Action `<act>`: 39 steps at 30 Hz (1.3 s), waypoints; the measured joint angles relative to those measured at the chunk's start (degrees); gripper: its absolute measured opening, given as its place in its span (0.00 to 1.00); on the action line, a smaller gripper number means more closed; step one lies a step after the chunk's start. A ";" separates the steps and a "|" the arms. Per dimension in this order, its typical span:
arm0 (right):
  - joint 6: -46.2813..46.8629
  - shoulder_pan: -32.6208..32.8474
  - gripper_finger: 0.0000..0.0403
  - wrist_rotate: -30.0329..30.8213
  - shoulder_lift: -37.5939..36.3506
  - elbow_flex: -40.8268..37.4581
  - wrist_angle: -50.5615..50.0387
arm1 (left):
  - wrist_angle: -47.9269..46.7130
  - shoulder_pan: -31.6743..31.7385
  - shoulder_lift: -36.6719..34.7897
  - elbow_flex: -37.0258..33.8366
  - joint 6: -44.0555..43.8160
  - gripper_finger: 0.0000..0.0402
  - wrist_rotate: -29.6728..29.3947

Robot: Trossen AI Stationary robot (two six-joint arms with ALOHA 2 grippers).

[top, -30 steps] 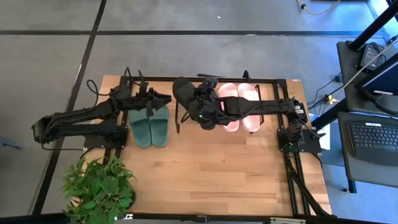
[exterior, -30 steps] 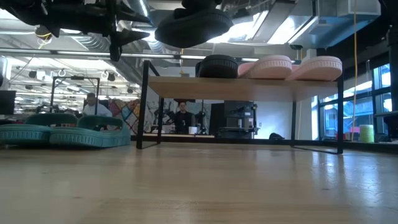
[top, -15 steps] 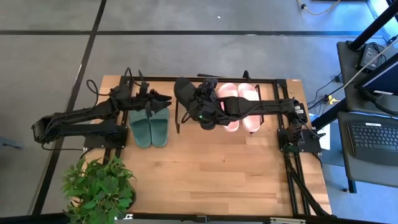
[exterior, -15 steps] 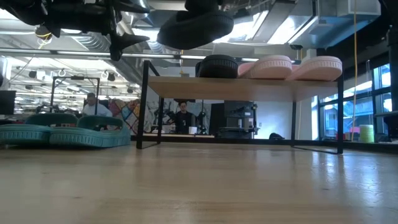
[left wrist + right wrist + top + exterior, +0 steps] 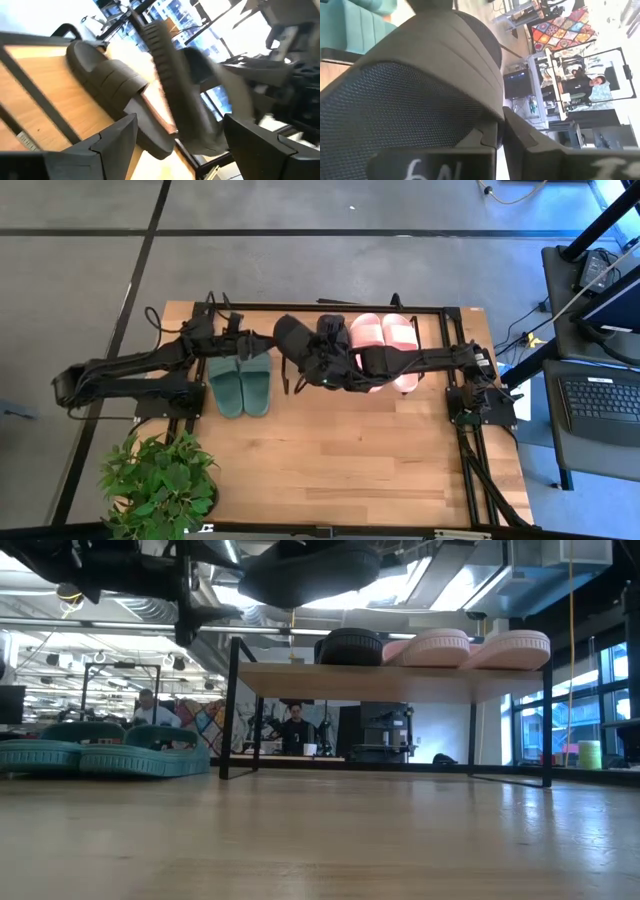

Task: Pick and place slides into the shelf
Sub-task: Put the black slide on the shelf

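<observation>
Black slide (image 5: 296, 340): your right gripper (image 5: 322, 360) clamps it above the shelf (image 5: 300, 308). Your left gripper (image 5: 250, 340), fingers spread and empty, hovers over the green pair (image 5: 241, 384).

Grey concrete floor (image 5: 330, 275) surrounded the wooden table (image 5: 340, 460). Potted plant (image 5: 160, 485) sat at 7 o'clock, a laptop desk (image 5: 595, 405) at 3. Bright ceiling lights (image 5: 450, 580) overhead, windows (image 5: 610, 690) on the right.

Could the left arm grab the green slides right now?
Not right now. The left gripper is open but points sideways, well above the green slides, which lie uncovered on the table; the right gripper, holding a black slide, sits off to the side.
</observation>
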 joint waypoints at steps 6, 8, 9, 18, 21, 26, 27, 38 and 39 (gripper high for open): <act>0.21 0.31 0.03 -3.65 -0.02 0.00 0.38 | 4.47 -0.02 3.52 0.00 0.01 0.71 0.15; 0.19 0.31 0.03 -3.83 0.09 0.00 0.49 | 8.00 -0.02 4.31 0.00 0.42 0.71 1.89; 0.16 0.31 0.03 -3.85 0.11 0.00 0.72 | 9.35 -0.02 4.59 0.00 0.68 0.71 2.92; -0.10 0.28 0.03 -3.86 0.24 0.00 1.90 | 9.55 0.00 6.68 0.00 0.01 0.67 4.19; -0.10 0.26 0.03 -3.86 0.33 -0.02 1.85 | 9.48 -0.01 7.07 0.00 0.83 0.61 4.15; -0.08 0.24 0.03 -3.62 0.35 -0.03 1.93 | 10.11 0.00 7.07 0.00 1.45 0.53 2.63; -0.08 0.25 0.03 -3.54 0.35 -0.04 1.95 | 10.36 0.00 7.07 0.00 1.47 0.52 2.57; 0.16 0.28 0.03 -3.86 0.35 -0.03 2.38 | 10.27 -0.02 7.09 0.00 1.58 0.44 2.20; 0.17 0.28 0.03 -3.86 0.35 -0.04 2.38 | 10.27 -0.02 7.09 0.00 1.58 0.42 2.13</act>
